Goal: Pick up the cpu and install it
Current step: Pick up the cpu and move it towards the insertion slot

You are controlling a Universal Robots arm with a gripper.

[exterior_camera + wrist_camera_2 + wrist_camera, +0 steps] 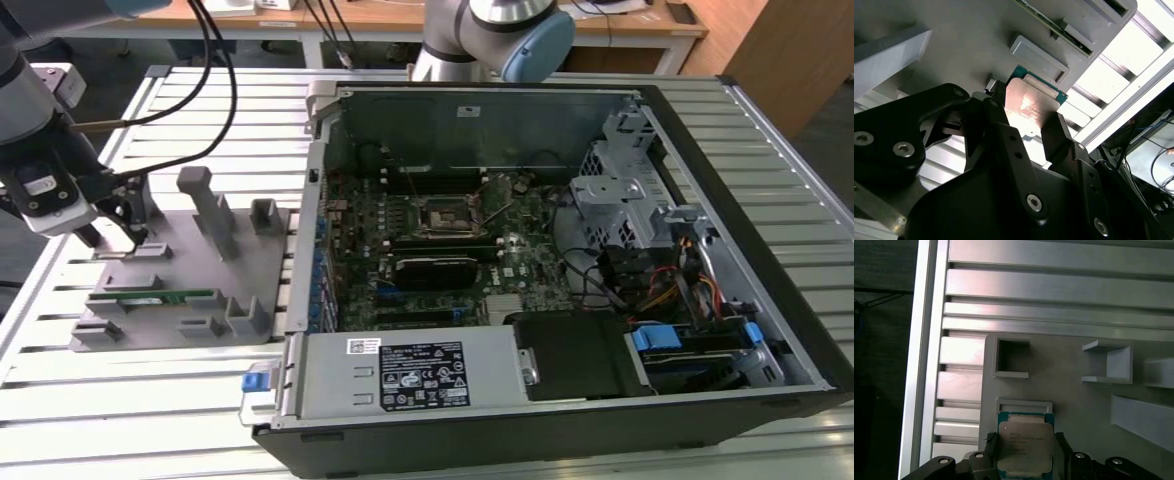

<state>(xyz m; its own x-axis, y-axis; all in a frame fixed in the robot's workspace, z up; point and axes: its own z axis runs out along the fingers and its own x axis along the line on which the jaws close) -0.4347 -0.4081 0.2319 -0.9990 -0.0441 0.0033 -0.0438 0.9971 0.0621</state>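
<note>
A slatted aluminium table (200, 100) fills most of the exterior view. On it a black computer case (747, 150) lies on its side with its panel off, so the green circuit board and its black square socket (441, 215) face up. Just beside the case, towards the exterior view's left, a flat grey tray (180, 262) with raised holders sits on the slats. A long green memory stick (154, 297) lies in a slot along the tray's near edge.

At the far side of the table stands the base of a second arm (481, 35), and behind it is a pale wooden desk (400, 22). Black cables (200, 60) hang down over the table's far left corner. In the first wrist view a dark floor (879, 365) shows past the table's edge.

The working arm (27, 110) comes in from the exterior view's left, with its gripper (120, 232) down over the far left part of the tray. In both wrist views the two black fingers (1056, 127) are drawn in against opposite edges of the cpu (1025, 447). The jaws are open only as wide as the chip and hold it. The cpu's silvery top faces up, with a green rim showing round it. It sits just at a shallow rectangular pocket (1024, 404) in the tray, overlapping the pocket's edge. Whether it rests on the tray or hangs just clear of it cannot be told.
</note>
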